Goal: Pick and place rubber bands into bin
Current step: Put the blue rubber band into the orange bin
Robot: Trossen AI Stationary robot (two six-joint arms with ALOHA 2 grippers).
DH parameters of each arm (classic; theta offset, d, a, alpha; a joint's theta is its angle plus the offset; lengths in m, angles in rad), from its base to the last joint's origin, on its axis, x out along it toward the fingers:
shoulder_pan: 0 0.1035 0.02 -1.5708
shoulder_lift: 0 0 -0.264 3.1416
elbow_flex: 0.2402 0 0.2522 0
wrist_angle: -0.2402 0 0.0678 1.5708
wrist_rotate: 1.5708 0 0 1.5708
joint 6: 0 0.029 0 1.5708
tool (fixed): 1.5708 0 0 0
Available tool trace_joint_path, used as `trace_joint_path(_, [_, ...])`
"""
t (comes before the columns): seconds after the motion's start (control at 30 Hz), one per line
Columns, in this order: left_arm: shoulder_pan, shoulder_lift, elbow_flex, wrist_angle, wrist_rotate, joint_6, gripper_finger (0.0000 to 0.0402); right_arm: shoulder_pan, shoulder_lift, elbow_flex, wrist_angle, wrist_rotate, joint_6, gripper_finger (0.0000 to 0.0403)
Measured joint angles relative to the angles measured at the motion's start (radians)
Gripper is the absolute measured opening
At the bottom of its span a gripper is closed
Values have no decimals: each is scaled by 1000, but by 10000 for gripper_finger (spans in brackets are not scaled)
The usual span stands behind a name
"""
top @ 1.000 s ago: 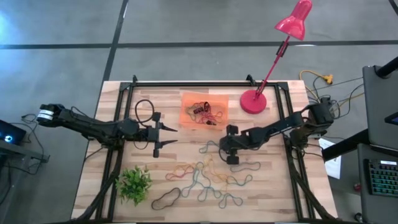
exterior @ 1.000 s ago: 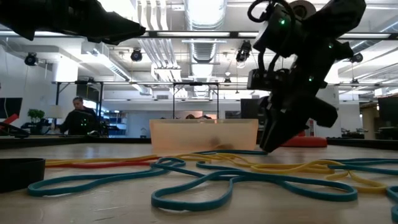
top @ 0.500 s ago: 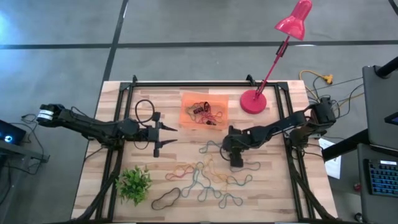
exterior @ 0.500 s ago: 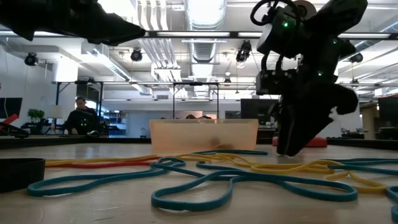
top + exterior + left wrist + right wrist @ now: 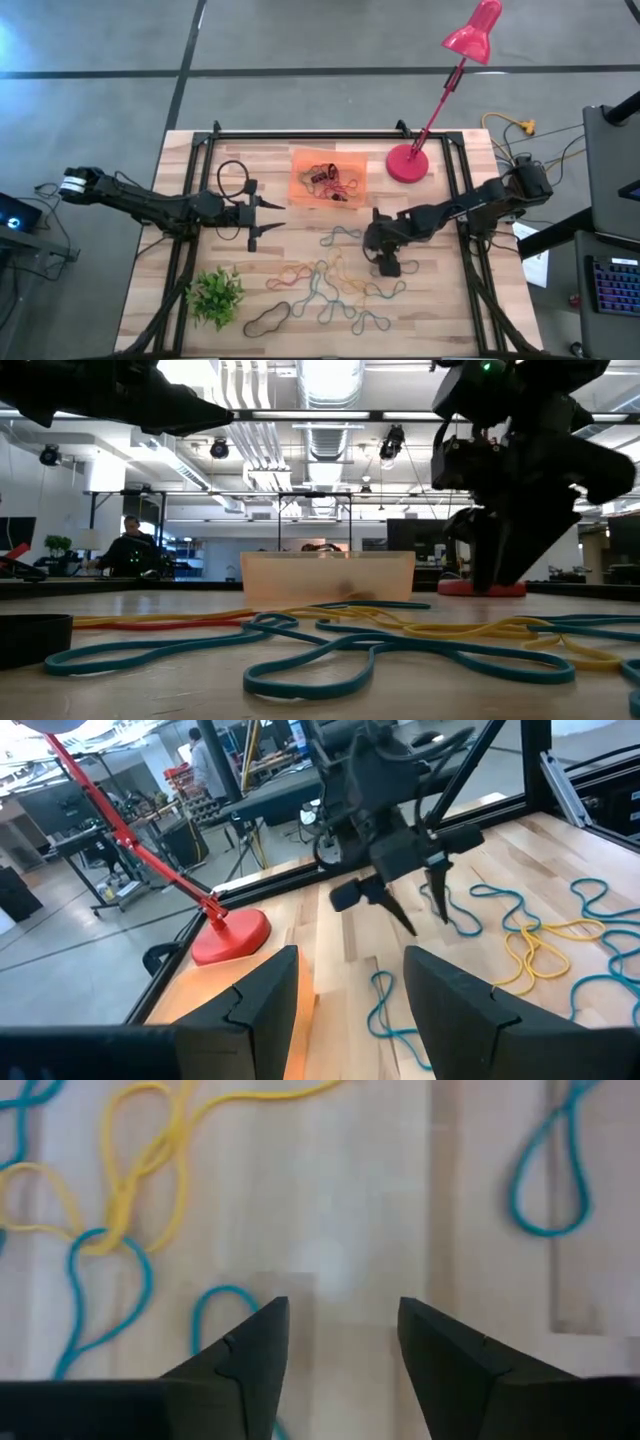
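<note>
Several rubber bands (image 5: 325,285), blue, yellow, red, orange and one black, lie loose on the wooden table's near half; they spread across the front of the low view as rubber bands (image 5: 330,650). More sit in the translucent orange bin (image 5: 328,178), at the table's far middle. My right gripper (image 5: 388,265) points down, open, just right of the pile. In its wrist view the right gripper (image 5: 340,1305) stands over bare wood, a blue band (image 5: 215,1305) beside one finger and yellow bands (image 5: 130,1180) beyond. My left gripper (image 5: 272,218) waits open, left of the bin.
A red lamp base (image 5: 407,163) stands right of the bin, its arm leaning over the far right corner. A small green plant (image 5: 215,295) sits near the left front corner. A black cable loop (image 5: 232,180) lies by the left arm. A black frame rims the table.
My right gripper has moved toward the table's near edge and a little to the right, away from the bin, and has tipped more upright over the right side of the pile. The bands and the left arm have stayed in place.
</note>
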Motion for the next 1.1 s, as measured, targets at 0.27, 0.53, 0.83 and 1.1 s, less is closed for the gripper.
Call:
trace_joint_path(0.27, [5,0,0,2,-5,0,167,87,37,-2,41,-4,57,164])
trace_joint_path(0.53, [6,0,0,3,-6,-2,167,138,95,-18,126,50,80,154])
trace_joint_path(0.83, [6,0,0,2,-6,-4,167,145,147,-13,136,61,109,133])
trace_joint_path(1.1, [6,0,0,1,-6,-4,167,144,146,-7,95,59,111,100])
